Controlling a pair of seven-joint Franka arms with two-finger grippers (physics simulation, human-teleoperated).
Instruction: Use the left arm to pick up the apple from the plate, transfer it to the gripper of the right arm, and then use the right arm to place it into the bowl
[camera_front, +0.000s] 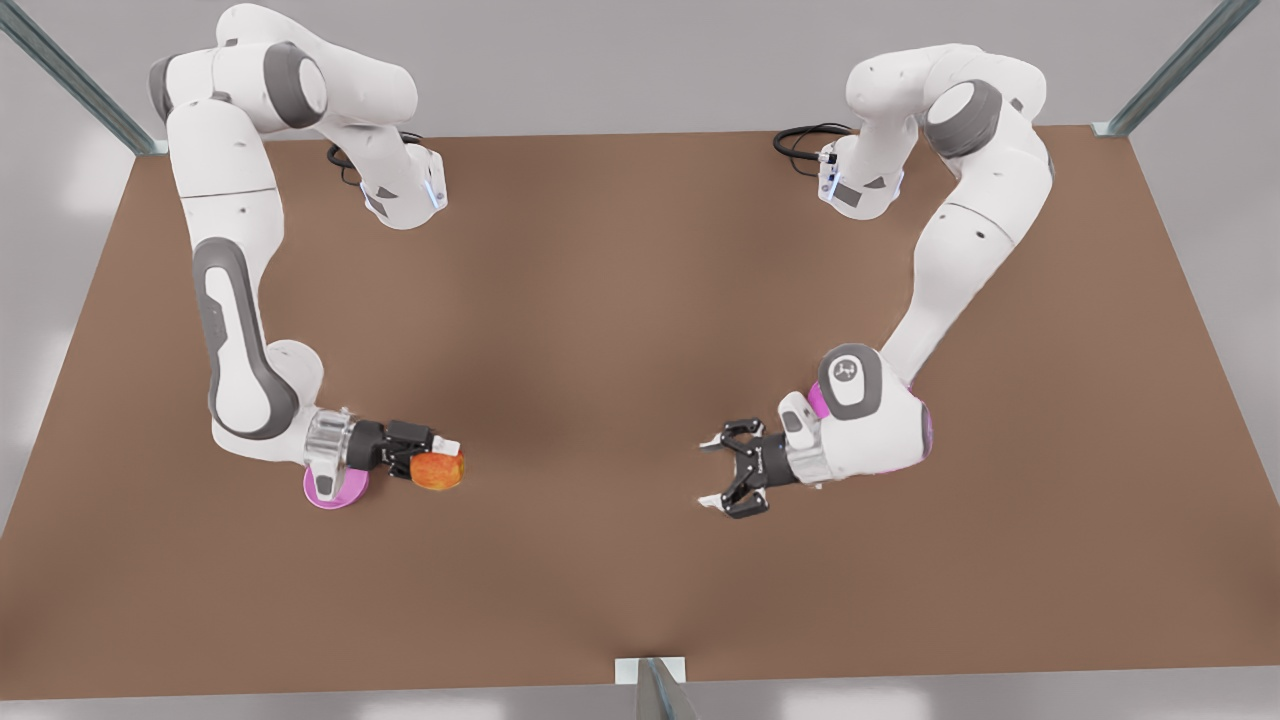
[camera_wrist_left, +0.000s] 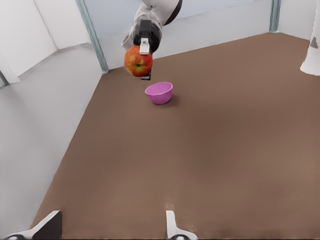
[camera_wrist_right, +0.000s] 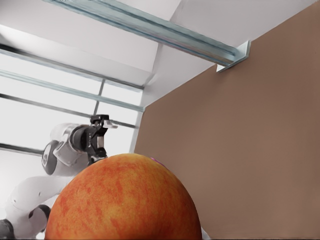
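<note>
The red and yellow apple (camera_front: 438, 470) (camera_wrist_left: 138, 61) (camera_wrist_right: 122, 200) is held in my right gripper (camera_front: 440, 458), which is shut on it at the front view's left, on the arm with the silver cuff. The small pink bowl (camera_front: 335, 490) (camera_wrist_left: 159, 92) stands on the table just beside and below that wrist, partly hidden by it. My left gripper (camera_front: 715, 474) (camera_wrist_left: 110, 227) stands open with nothing in it at the front view's right, facing the apple across a wide gap. The pink plate (camera_front: 928, 430) lies mostly hidden under the left arm's wrist.
The brown table (camera_front: 600, 330) stretches bare between the two grippers. Metal frame posts (camera_front: 1180, 65) rise at the back corners, and a bracket (camera_front: 650, 675) sits at the front edge. Both arm bases (camera_front: 400, 190) stand at the back.
</note>
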